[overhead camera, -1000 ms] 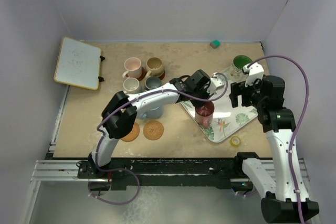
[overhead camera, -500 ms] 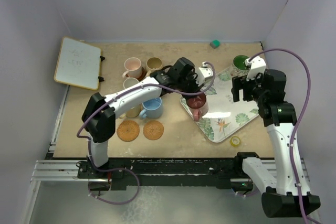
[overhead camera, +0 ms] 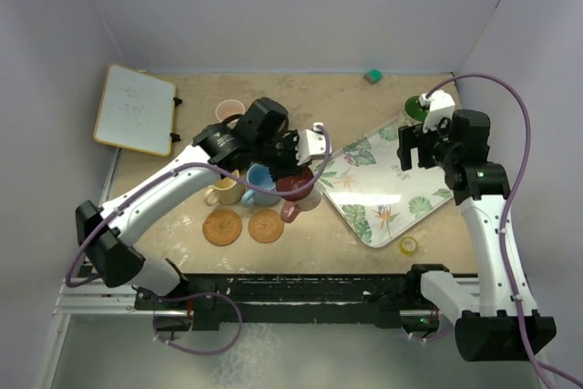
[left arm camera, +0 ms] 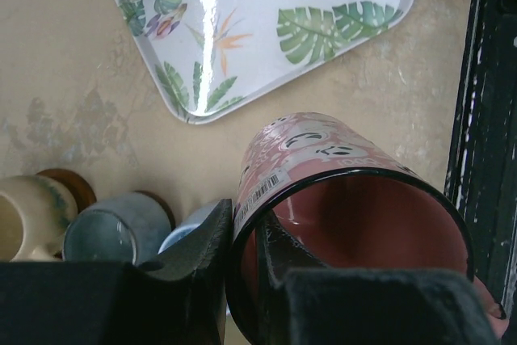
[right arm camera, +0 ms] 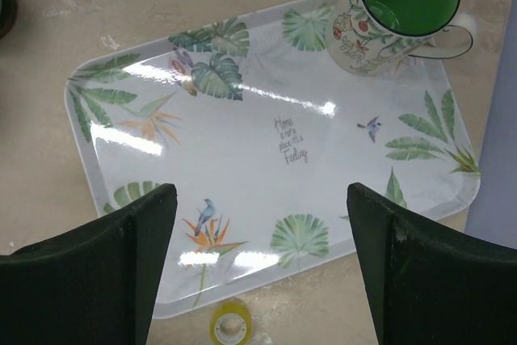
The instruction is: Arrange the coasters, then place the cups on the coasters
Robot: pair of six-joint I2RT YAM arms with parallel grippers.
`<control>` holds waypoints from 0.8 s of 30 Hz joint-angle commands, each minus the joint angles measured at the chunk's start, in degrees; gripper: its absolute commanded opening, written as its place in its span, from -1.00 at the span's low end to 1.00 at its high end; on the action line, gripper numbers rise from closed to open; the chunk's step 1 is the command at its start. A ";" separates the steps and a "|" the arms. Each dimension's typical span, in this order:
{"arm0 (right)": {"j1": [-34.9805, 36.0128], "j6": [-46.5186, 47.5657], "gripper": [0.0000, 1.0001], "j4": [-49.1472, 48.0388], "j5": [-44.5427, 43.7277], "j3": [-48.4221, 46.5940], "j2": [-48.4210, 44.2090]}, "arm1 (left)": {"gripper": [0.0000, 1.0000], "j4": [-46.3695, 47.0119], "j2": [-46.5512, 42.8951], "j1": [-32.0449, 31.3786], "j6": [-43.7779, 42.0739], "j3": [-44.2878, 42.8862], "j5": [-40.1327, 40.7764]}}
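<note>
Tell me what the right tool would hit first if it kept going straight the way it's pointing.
Probably the bare middle of the leaf-patterned tray: the open right tool points down at it. The green mug stands at a tray corner, off that line. Depth is unclear.

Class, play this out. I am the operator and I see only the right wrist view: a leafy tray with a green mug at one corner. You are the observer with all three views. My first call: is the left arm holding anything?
Observer: Yes. The left gripper is shut on the rim of the red mug, one finger inside and one outside.
Operator: Where is that mug?
Observer: Off the tray, just past its left edge, beside the light blue mug.
Operator: Any free coasters nearby?
Observer: Two coasters lie bare, side by side, on the near side of those mugs.
</note>
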State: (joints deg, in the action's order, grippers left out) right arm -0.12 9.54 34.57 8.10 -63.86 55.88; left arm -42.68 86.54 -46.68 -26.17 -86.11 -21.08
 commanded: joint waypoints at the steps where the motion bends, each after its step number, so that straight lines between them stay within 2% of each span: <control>1: -0.23 1.50 0.77 -3.54 0.90 -1.80 0.46 | -0.94 -3.84 -7.18 2.20 -7.32 0.96 -0.75; 11: -0.28 2.92 0.86 -4.09 2.36 -1.62 1.32 | -0.94 -10.45 -18.25 6.03 -16.35 11.25 2.47; 16: -0.25 3.03 0.87 -4.07 3.21 -1.06 1.68 | -0.94 -14.05 -21.42 9.11 -21.27 16.04 0.95; 24: -0.29 3.12 0.86 -3.82 5.40 -0.91 2.69 | -0.94 -17.29 -22.74 18.48 -29.83 21.27 -3.91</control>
State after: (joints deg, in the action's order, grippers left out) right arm -0.12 12.01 32.64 11.25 -63.86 58.39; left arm -60.66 66.15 -32.25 -49.28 -65.82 -19.68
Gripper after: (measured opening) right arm 0.932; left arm 0.114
